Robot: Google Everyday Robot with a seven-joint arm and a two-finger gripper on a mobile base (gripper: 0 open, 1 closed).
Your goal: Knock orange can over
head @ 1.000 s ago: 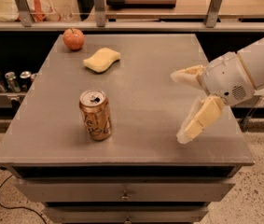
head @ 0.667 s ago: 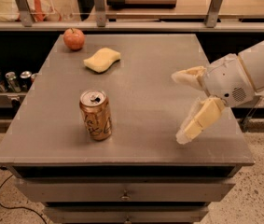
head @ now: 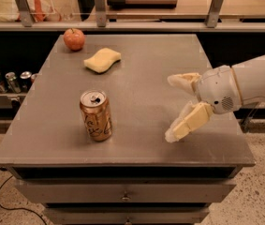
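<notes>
So the orange can (head: 96,116) stands upright near the front of the desk (head: 146,69). The pincer (head: 175,108) hangs well apart, wide open, holding nothing. Approach stage, I'd say; next it needs a sideways swipe.

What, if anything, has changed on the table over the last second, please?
The claw, open and empty, has edged slightly across the table toward the orange can, without touching it. Nothing was taken hold of or let go. The orange can stands upright where it was; the apple and yellow sponge have not moved.
</notes>
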